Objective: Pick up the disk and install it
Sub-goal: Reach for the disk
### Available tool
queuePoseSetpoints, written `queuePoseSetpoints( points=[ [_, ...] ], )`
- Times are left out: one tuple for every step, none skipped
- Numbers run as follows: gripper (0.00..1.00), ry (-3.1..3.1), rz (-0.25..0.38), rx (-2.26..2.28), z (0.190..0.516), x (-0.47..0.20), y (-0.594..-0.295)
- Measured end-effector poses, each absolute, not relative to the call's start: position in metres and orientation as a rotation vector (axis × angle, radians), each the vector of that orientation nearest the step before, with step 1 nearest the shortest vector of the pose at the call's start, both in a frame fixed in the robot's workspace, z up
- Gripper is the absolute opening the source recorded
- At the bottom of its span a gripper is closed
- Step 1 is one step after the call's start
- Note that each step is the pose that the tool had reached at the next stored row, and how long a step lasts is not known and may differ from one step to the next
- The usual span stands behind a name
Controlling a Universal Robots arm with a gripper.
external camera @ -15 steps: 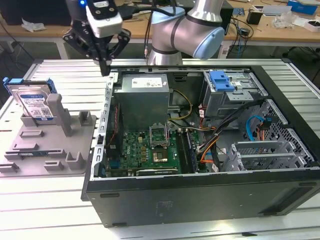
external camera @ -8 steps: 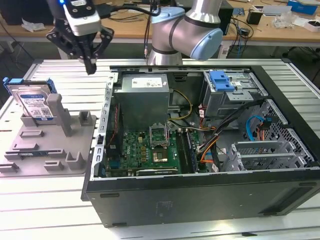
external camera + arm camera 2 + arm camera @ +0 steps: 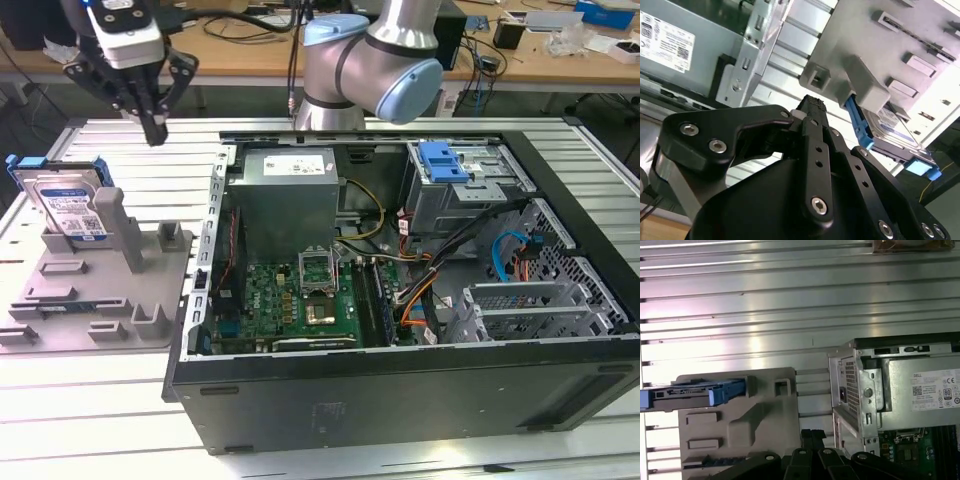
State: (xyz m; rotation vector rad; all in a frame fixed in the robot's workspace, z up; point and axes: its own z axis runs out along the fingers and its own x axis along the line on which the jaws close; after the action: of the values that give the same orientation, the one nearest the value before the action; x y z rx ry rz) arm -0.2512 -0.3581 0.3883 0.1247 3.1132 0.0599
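Open case (image 3: 420,395) sits nearest on the table (image 3: 80,420). Grey fixture (image 3: 100,300) is just beside it, at the exterior view's left. Disk (image 3: 66,205) stands on edge in the fixture's far slot, blue rail around it. Claw (image 3: 154,128) hangs above the fixture, fingers together, gripping nothing, clear of the disk. Arm (image 3: 370,60) rises behind the case.

Bright, even overhead light. In the first wrist view the ribbed metal counter (image 3: 755,305) glares white around nine o'clock. In the exterior view the open computer case (image 3: 400,400) is shadowed inside. In the second wrist view the black pincer (image 3: 812,105) sits dark at six o'clock, and highlights wash out at three.
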Motion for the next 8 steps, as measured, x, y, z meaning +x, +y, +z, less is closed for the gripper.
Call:
queuePoseSetpoints(
  points=[
    [0.11, 3.113, 0.06, 0.125, 0.388, -0.256, -0.357],
    [0.11, 3.113, 0.06, 0.125, 0.388, -0.26, -0.356],
    [0.11, 3.113, 0.059, 0.125, 0.388, -0.263, -0.355],
    [0.11, 3.113, 0.059, 0.126, 0.388, -0.267, -0.354],
    [0.11, 3.113, 0.059, 0.126, 0.387, -0.271, -0.353],
    [0.11, 3.113, 0.059, 0.126, 0.387, -0.278, -0.351],
    [0.11, 3.113, 0.059, 0.127, 0.387, -0.285, -0.349],
    [0.11, 3.113, 0.059, 0.128, 0.387, -0.29, -0.347]
  ],
)
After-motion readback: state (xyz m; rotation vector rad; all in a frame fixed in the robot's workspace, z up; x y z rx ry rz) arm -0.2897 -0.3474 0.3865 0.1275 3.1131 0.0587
